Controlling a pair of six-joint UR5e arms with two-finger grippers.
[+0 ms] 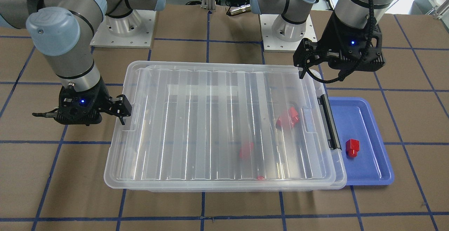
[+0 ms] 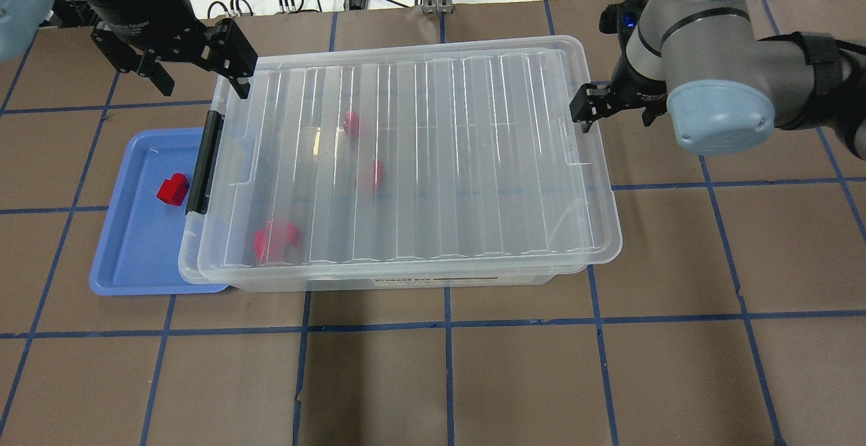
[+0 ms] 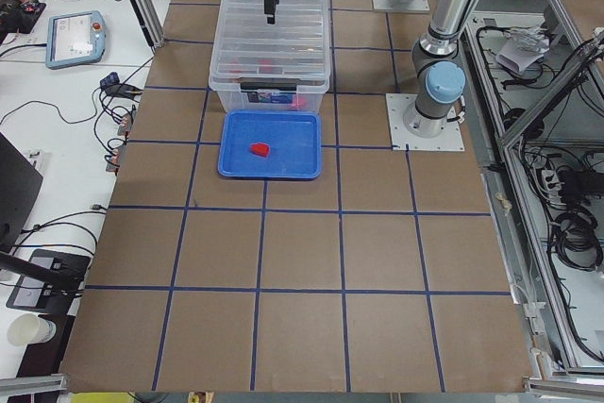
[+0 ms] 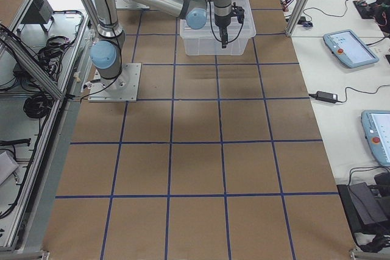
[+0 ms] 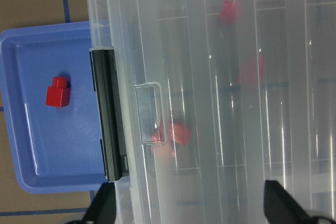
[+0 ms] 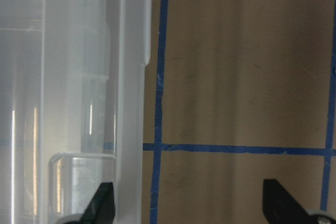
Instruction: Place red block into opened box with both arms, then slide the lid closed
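Note:
The clear box (image 2: 406,282) stands mid-table with the ribbed clear lid (image 2: 433,155) lying over nearly all of it. The box's black bar (image 2: 205,162) faces the blue tray. One red block (image 2: 172,189) (image 5: 56,92) lies in that tray. Several more red blocks (image 2: 275,239) (image 1: 287,117) show blurred through the lid, inside the box. My left gripper (image 2: 201,80) (image 5: 191,205) hovers open and empty over the box's far corner at the black-bar end. At the opposite short end my right gripper (image 2: 612,113) (image 6: 189,205) is open and empty, one finger beside the lid's notch.
The blue tray (image 2: 128,256) touches the box's black-bar end. Both arm bases (image 1: 122,27) (image 1: 287,31) stand behind the box. Brown table with blue tape lines runs out on the near side. Tablets and cables lie on side benches (image 3: 75,40).

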